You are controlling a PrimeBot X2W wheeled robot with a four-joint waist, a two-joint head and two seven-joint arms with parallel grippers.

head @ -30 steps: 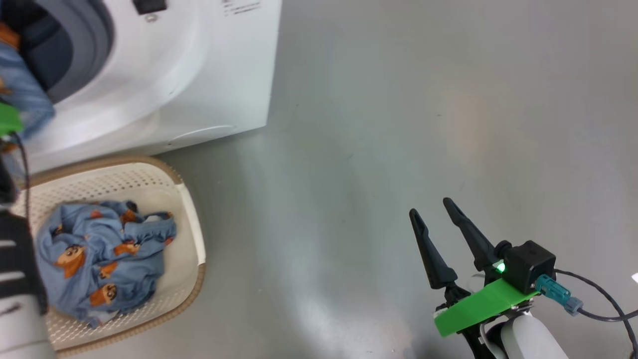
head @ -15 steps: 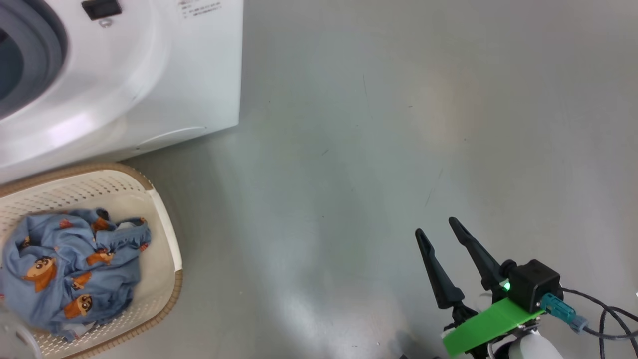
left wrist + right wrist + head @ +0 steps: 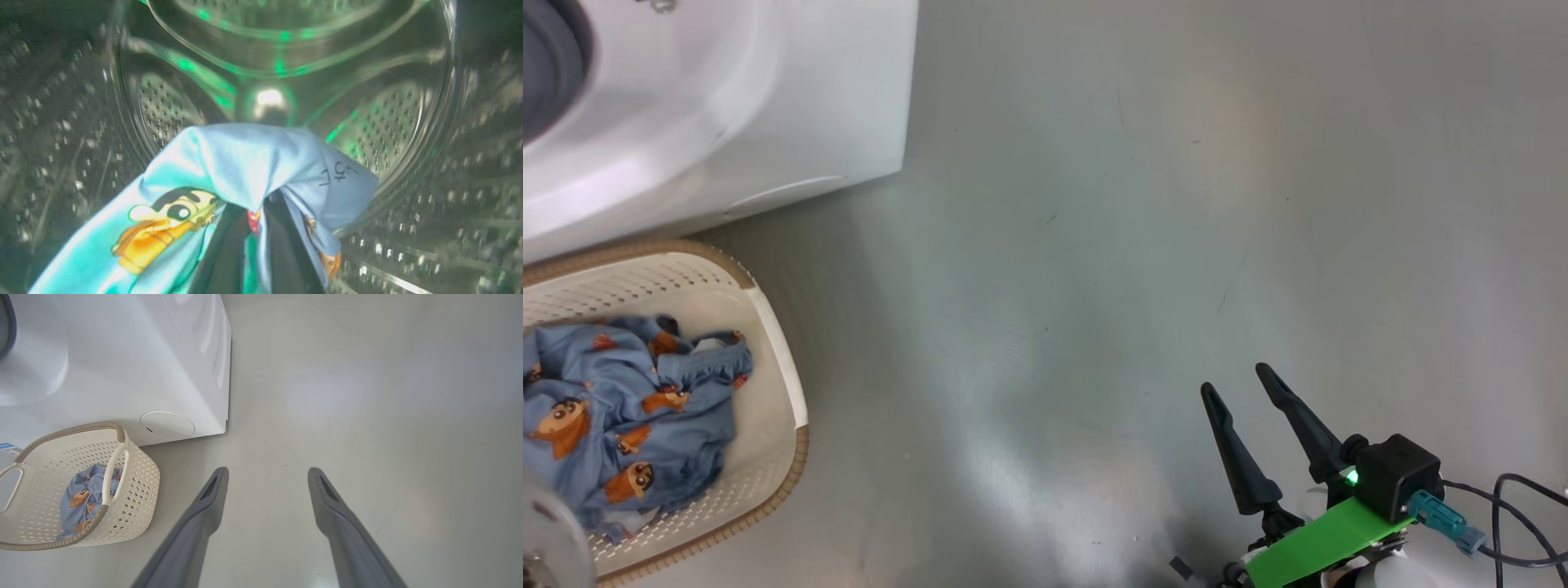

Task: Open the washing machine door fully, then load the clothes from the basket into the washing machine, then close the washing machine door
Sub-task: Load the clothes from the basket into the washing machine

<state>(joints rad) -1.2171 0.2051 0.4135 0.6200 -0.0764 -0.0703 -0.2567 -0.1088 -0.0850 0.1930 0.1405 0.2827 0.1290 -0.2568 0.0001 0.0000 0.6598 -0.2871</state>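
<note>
Inside the washing machine point(image 3: 768, 98), the left wrist view looks down the perforated steel drum point(image 3: 163, 102), tinged with green light. There the left gripper point(image 3: 256, 222) has its dark fingers point(image 3: 229, 253) clenched on a light blue garment point(image 3: 245, 159), which drapes over their tips above the drum's lower wall. The head view shows the machine's outside at upper left, with a sliver of grey gasket point(image 3: 547, 65) at the edge. Just below it stands the basket point(image 3: 776, 351), with the clothes point(image 3: 613, 408) heaped in it. At lower right the right gripper point(image 3: 1235, 380) hangs over bare floor with its fingers released and spread, holding nothing. A green bracket point(image 3: 1323, 539), a black camera block point(image 3: 1396, 486) and a dark cable point(image 3: 1511, 523) sit behind it. The right wrist view adds a round cover point(image 3: 167, 424) low on the machine's front, a blue label point(image 3: 8, 447) at the far left and the basket's looped side handle point(image 3: 114, 473).

The floor point(image 3: 1135, 204) is smooth, glossy grey with soft reflections and a few faint scuffs. The basket stands on it, close against the machine's foot.

The held garment is printed with an orange-brown cartoon boy's face on its left fold and bears a small handwritten mark point(image 3: 337, 173) on its right. The clothes in the basket carry the same faces on blue, crumpled, with a bit of white at the lower edge. The basket is cream, perforated, with a brown woven-look rim.
</note>
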